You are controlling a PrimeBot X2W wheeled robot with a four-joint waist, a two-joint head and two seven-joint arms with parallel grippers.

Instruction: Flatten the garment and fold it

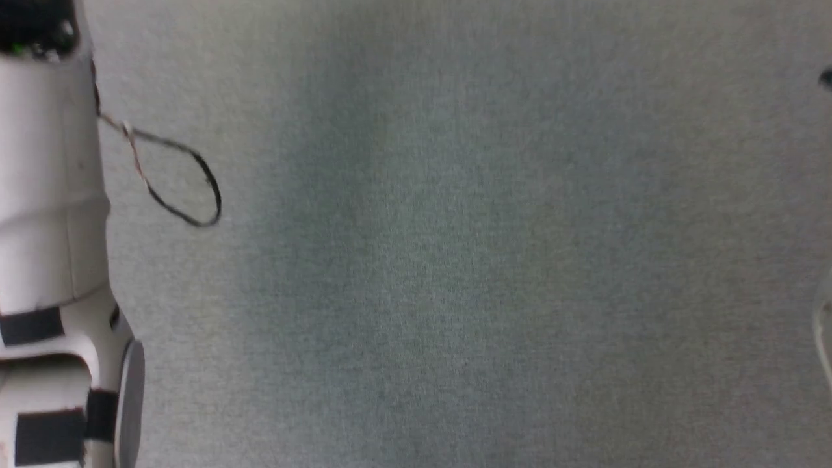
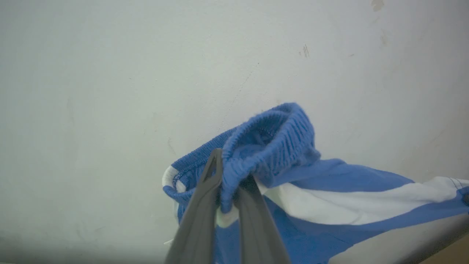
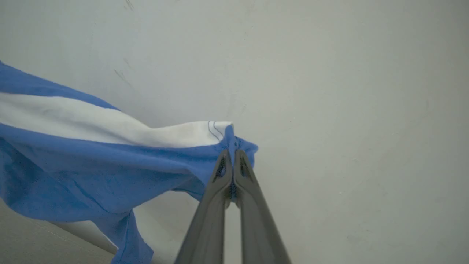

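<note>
tbh the blue shorts [image 3: 91, 165] hang strung between both arms, left gripper [image 2: 232, 168] clamped on a fat wad of waistband [image 2: 278, 135], right gripper [image 3: 230, 154] pinching only the thin leg hem corner [image 3: 220, 134], so a harder stretch could yank that corner loose and drop everything crumpled.

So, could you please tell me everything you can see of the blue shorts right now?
The garment is a pair of bright blue, soft shorts with a broad white side stripe and a gathered elastic waistband. The left gripper pinches the bunched waistband; the right gripper pinches a hem corner. The cloth spans between them, creased, its lower part sagging.
</note>
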